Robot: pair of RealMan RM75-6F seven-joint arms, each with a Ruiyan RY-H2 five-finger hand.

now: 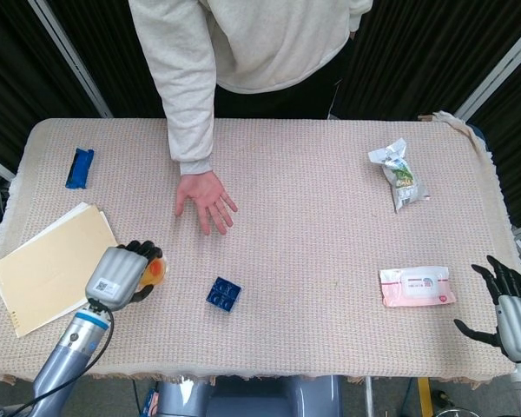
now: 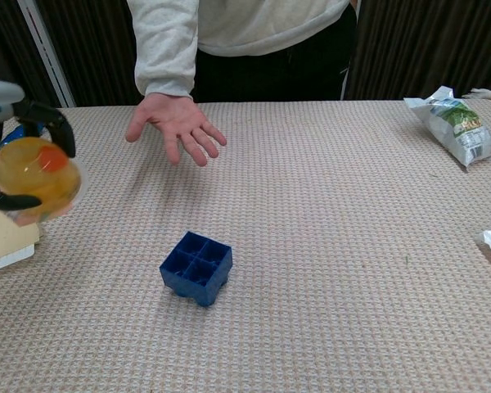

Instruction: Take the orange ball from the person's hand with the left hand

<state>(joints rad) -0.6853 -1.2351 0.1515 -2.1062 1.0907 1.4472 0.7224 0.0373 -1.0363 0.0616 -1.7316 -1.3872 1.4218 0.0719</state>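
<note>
My left hand (image 1: 120, 274) (image 2: 16, 164) grips the orange ball (image 1: 155, 271) (image 2: 36, 179), a translucent orange dome with a rim, above the table's front left, well clear of the person. The person's hand (image 1: 204, 196) (image 2: 172, 121) stays palm up and bare over the table at the back left. My right hand (image 1: 507, 306) is open at the table's front right corner, fingers spread, holding nothing; the chest view does not show it.
A blue grid block (image 1: 224, 294) (image 2: 195, 266) lies right of my left hand. Tan folders (image 1: 56, 261) lie at the left edge, a small blue packet (image 1: 79, 167) behind them. A wipes pack (image 1: 417, 286) and a snack bag (image 1: 400, 176) sit on the right.
</note>
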